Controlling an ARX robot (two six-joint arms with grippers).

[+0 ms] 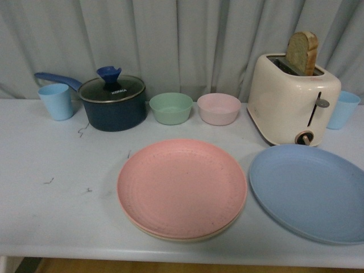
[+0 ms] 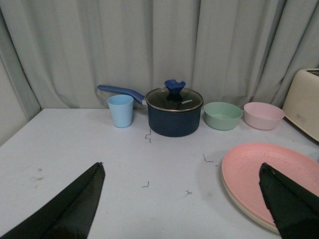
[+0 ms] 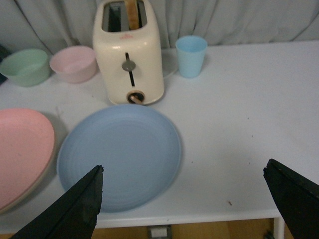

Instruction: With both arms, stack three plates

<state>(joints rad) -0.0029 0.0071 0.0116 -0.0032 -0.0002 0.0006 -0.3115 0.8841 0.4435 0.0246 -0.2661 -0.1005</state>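
The pink plate [image 1: 182,186] lies at the table's front middle, resting on the cream-beige plate [image 1: 187,237], of which only a thin rim shows. Flat on the table to their right sits the light blue plate [image 1: 311,191], apart from the stack. Neither arm shows in the front view. My left gripper [image 2: 182,172] is open above bare table, its far finger over the pink plate [image 2: 254,174] with the cream rim [image 2: 234,203] beneath. My right gripper [image 3: 184,172] is open by the table's front edge, the blue plate [image 3: 119,152] just beside one finger.
Along the back stand a light blue cup [image 1: 56,100], a dark blue lidded saucepan [image 1: 112,102], a green bowl [image 1: 170,107], a pink bowl [image 1: 219,108], a cream toaster [image 1: 293,98] holding bread, and another blue cup [image 1: 343,109]. Grey curtain hangs behind.
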